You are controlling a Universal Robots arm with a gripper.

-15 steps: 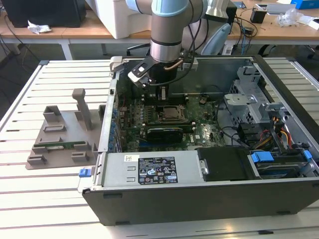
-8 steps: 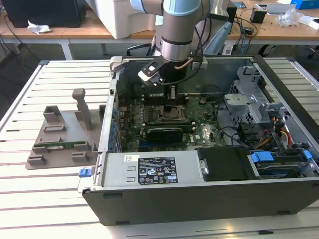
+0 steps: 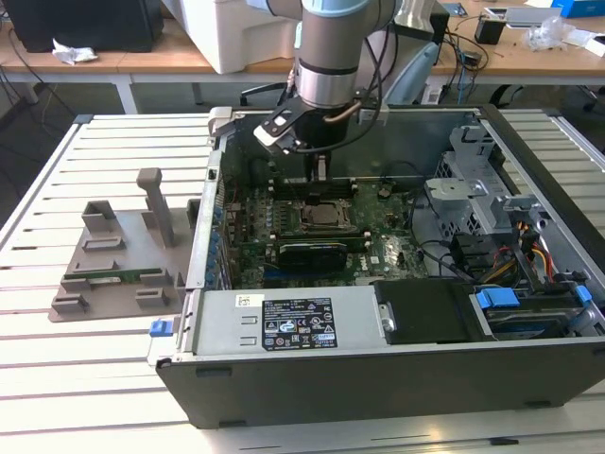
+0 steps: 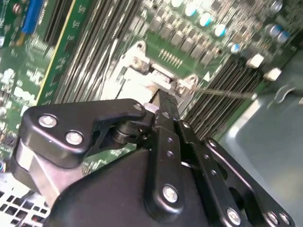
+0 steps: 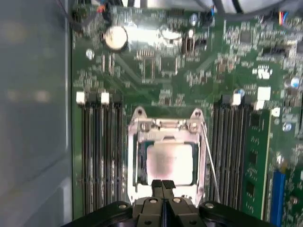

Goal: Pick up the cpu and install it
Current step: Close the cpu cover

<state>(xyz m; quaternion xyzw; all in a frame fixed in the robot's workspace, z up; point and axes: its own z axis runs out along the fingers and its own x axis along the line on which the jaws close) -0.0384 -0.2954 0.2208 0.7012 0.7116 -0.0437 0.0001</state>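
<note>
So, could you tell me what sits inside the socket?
The cpu lies flat inside the socket, silvery top up. The claw covers one edge; whatever is beneath the cpu is hidden.

Nothing here is plain enough for me to read off letter by letter, so I can only say where print stands. In the exterior view a black label with white lettering and a row of small symbols (image 3: 297, 324) sits on the side of the grey power supply (image 3: 217, 331), with a small white sticker (image 3: 249, 301) just beside it, both too fine to make out. In the first wrist view the green motherboard (image 5: 156, 94) carries white printed marks (image 5: 263, 72) that blur together. The cpu (image 5: 170, 163) top glares white, so I cannot tell any marking on it. In the second wrist view a small white triangle mark (image 4: 206, 75) stands on the board near the socket corner
</note>
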